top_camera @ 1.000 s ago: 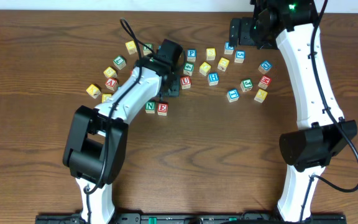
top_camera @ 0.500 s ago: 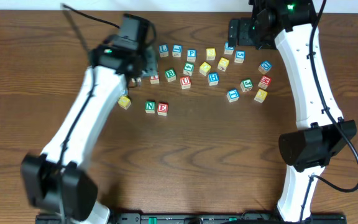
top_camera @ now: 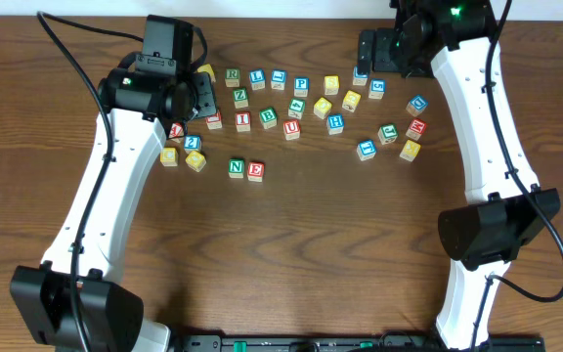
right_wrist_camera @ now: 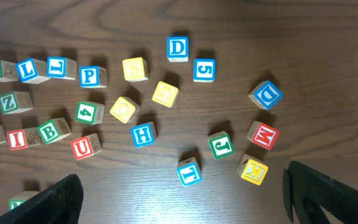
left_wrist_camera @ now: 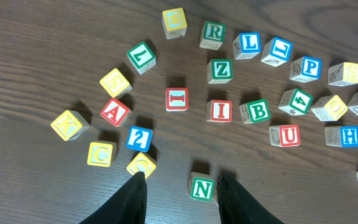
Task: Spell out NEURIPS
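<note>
The green N [top_camera: 236, 167] and red E [top_camera: 255, 170] cubes sit side by side in front of the scattered cubes. Behind them lie the red U [top_camera: 292, 128], red I [top_camera: 243, 121], green R [top_camera: 233, 75] and blue P [top_camera: 301, 85]. In the left wrist view I see N [left_wrist_camera: 202, 186], U [left_wrist_camera: 286, 134], I [left_wrist_camera: 220, 111], R [left_wrist_camera: 213, 34] and P [left_wrist_camera: 309, 67]. My left gripper [left_wrist_camera: 182, 190] hangs open and empty above the left cluster [top_camera: 195, 98]. The N shows by its right finger, well below it. My right gripper [right_wrist_camera: 182, 199] is wide open and empty over the right-hand cubes.
Other cubes are strewn around: Z [left_wrist_camera: 220, 70], B [left_wrist_camera: 257, 111], L [left_wrist_camera: 248, 43], A [left_wrist_camera: 114, 112], blue H [right_wrist_camera: 143, 134], D [right_wrist_camera: 178, 48], J [right_wrist_camera: 220, 144], M [right_wrist_camera: 263, 134], several yellow ones [right_wrist_camera: 135, 68]. The right arm's base [top_camera: 497, 230] stands at the right.
My left arm has swung up and to the left, from over the middle cubes near U to the left cluster, uncovering those cubes. N and E stay put. The right arm is still.
</note>
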